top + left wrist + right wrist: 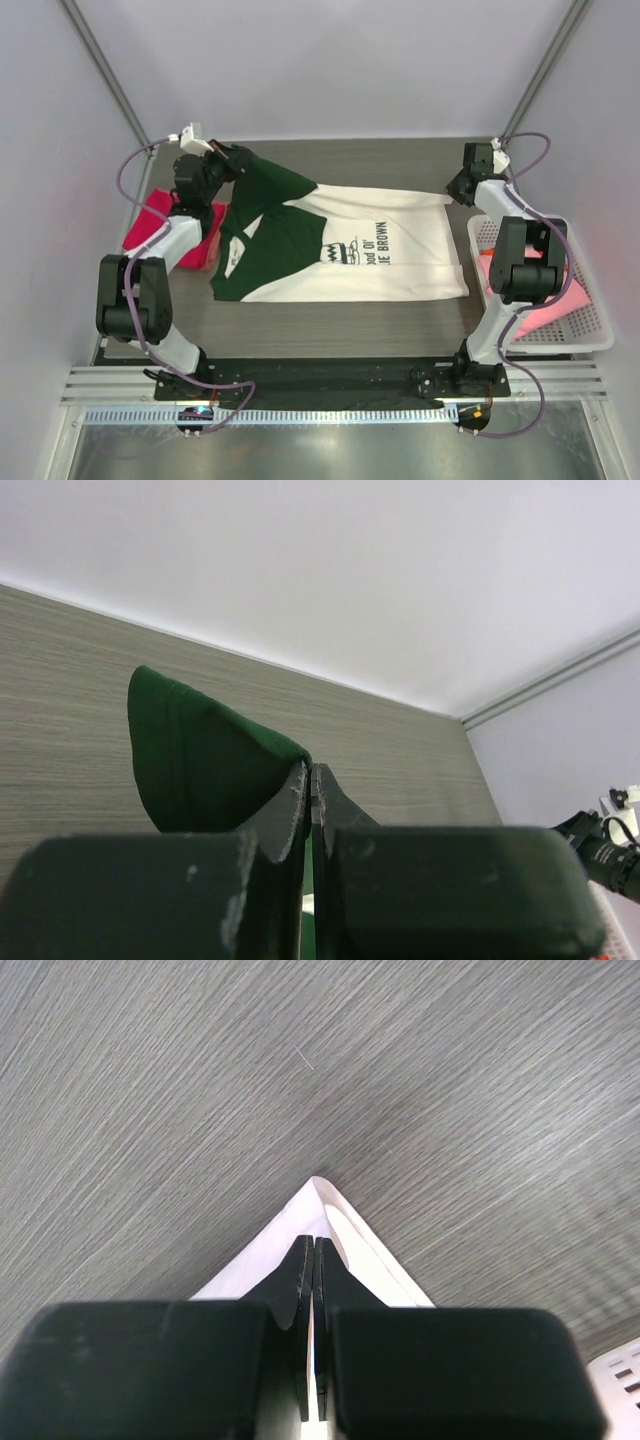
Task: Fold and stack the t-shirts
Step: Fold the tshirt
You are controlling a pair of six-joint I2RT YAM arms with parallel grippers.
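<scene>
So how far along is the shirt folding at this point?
Early. Possibly done: the magenta-red shirt lies as a compact bundle at far left, though its folds can't be confirmed. In hand: the cream-white shirt lies spread flat, with the left gripper shut on its green sleeve and the right gripper shut on a white hem corner. Left: folding it, plus the pink shirt in the white basket; no stack yet.

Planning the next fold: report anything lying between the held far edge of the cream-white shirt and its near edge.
Nothing visible does. The left end effector and right end effector are shut on the far corners of the cream-white cloth t-shirt with dark green sleeves; no other thing lies on its spread cloth.
</scene>
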